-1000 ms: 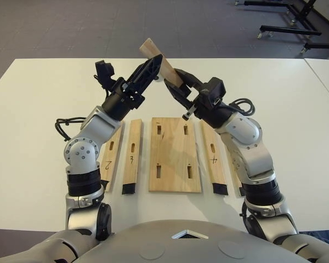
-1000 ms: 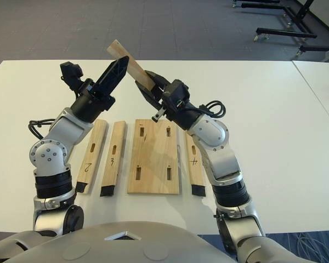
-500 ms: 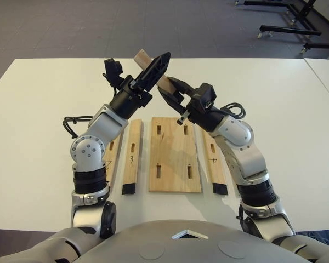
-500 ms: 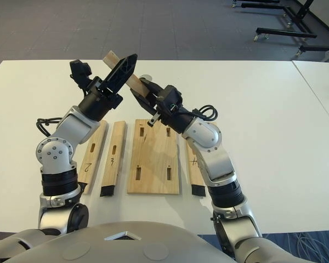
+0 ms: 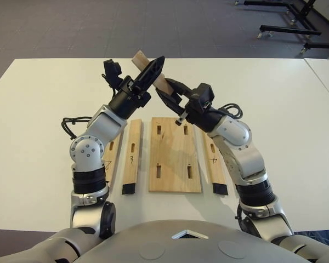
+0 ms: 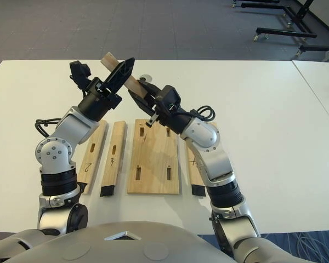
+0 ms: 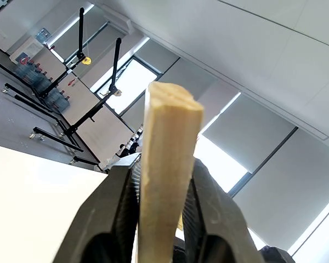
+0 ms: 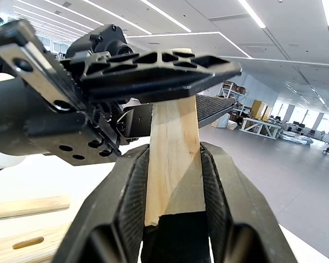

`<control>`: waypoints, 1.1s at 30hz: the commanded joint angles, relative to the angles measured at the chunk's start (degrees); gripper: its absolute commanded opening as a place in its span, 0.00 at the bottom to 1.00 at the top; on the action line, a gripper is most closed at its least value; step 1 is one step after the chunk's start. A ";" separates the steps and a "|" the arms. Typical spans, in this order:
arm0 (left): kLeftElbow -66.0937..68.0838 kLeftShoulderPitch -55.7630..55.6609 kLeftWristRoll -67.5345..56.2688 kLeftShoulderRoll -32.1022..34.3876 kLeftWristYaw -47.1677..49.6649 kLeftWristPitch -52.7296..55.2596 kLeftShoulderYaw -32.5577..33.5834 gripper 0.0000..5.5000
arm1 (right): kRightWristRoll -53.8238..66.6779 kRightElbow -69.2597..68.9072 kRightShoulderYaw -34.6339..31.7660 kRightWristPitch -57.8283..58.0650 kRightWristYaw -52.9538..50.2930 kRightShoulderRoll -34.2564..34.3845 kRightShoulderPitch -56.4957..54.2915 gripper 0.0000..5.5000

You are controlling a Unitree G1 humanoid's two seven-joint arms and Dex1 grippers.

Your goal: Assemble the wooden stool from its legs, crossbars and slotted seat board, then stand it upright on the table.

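The left gripper (image 5: pixel 153 68) is clamped on the upper part of a pale, flat wooden crossbar (image 5: pixel 139 57). The bar is held tilted in the air above the far side of the white table (image 5: pixel 44 109). The right gripper (image 5: pixel 165 90) grips the same bar lower down. Beneath them the rectangular slotted seat board (image 5: pixel 175 159) and the slim pale wooden legs (image 5: pixel 132 159) lie flat, not yet joined.

In the left wrist view, black fingers (image 7: pixel 118 213) press the bar's faces and its end pokes past them.

In the right wrist view, ribbed fingers (image 8: pixel 134 192) squeeze the bar, and the left gripper crosses it just beyond.

Two clamps on one short piece are a risk: any mismatch between the arms could twist the bar loose, or the close-set fingers could collide. An early release could drop it onto the board.

Handwritten numerals 2 and 3 mark two left-side legs, and a cross-like sign (image 5: pixel 214 160) marks a right one. The board carries faint scribbles I cannot read.
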 commanded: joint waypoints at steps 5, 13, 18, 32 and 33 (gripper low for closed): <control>0.16 0.19 -0.08 0.30 -0.68 1.09 -0.80 0.09 | -0.98 0.22 0.49 1.30 -0.71 0.24 -0.58 0.23; 0.87 -0.28 1.30 0.15 -0.87 -0.36 -0.39 0.08 | -2.16 0.10 0.59 0.22 -1.24 0.54 -0.68 0.23; 1.97 -0.36 2.19 -0.06 -1.00 -0.89 -0.11 0.08 | -2.50 0.43 0.46 0.31 -1.50 0.62 -0.79 0.23; 2.49 -1.01 3.56 3.27 -1.39 -1.92 3.98 0.07 | 6.04 -5.76 -5.97 8.12 3.75 -7.20 3.86 0.72; 2.10 -0.85 3.09 3.42 -1.47 -1.32 3.81 0.07 | 5.42 -5.98 -5.88 8.05 2.91 -6.96 3.65 0.75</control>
